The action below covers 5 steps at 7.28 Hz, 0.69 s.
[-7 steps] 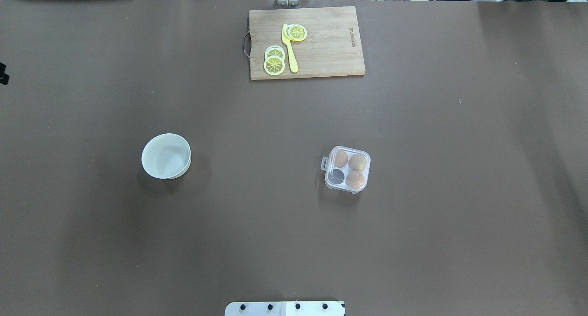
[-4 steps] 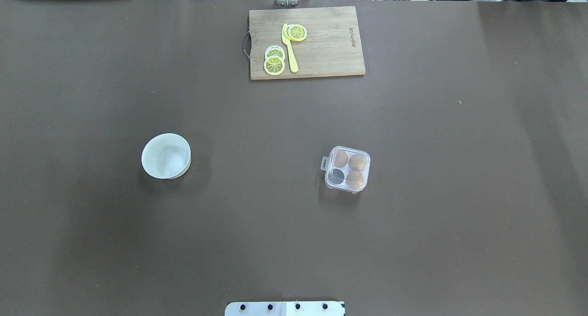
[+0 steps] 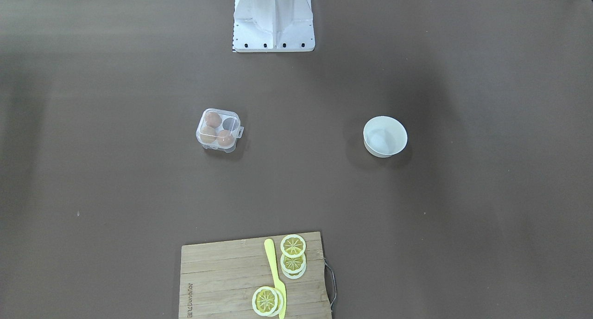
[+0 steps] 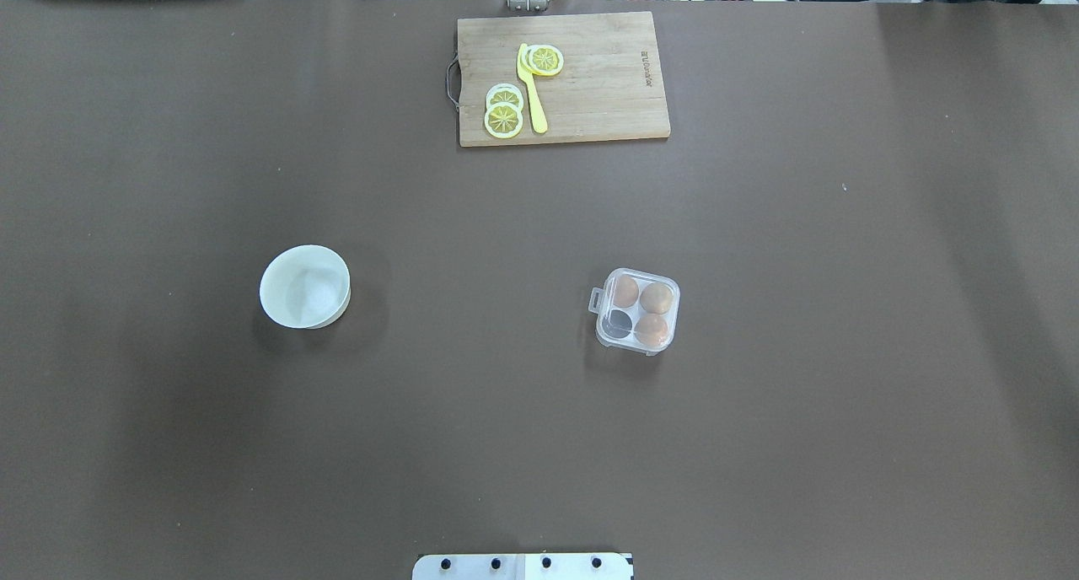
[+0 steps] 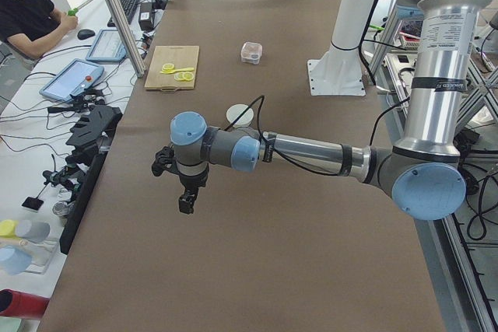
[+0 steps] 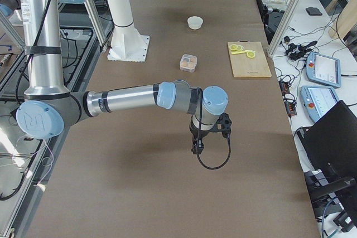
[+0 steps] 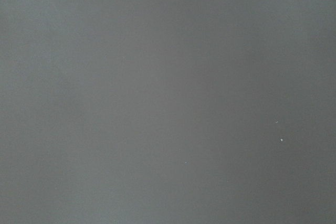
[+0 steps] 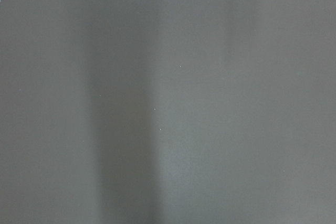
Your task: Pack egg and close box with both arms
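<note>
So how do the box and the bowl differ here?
The box is clear and square; the bowl is white and round. The box holds three eggs, with one cell empty; the bowl looks empty. Both stand on the table, well apart.

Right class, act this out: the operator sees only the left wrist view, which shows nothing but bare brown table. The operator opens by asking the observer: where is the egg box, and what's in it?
Observer: The box sits in the right half of the table, holding three eggs. One cell is empty.
Operator: Is there a loose egg for that cell?
Observer: None shows. The white bowl in the left half looks empty.
Operator: Where is my left gripper?
Observer: In the exterior left view the left gripper points down over bare table, on the camera's side of the bowl. I cannot tell whether it is open or shut.
</note>
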Available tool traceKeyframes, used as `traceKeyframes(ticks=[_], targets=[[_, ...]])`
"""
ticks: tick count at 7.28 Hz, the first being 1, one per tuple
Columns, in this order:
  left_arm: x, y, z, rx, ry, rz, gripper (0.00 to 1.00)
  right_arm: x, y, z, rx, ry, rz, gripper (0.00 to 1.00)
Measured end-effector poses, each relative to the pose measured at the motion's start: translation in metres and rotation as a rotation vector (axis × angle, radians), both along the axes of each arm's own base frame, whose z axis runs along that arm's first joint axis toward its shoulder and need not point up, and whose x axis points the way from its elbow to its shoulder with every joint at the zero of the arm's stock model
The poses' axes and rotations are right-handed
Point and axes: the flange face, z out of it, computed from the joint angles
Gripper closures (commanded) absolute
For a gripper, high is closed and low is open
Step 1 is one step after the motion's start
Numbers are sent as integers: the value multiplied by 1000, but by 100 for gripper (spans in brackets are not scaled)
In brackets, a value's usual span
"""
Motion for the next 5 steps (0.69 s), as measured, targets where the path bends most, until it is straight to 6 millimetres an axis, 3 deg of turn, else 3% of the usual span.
traceKeyframes(ticks=[5], targets=[[-18,22,19,-41,52,-24,2,0,1,4,-8,0,-1,0]])
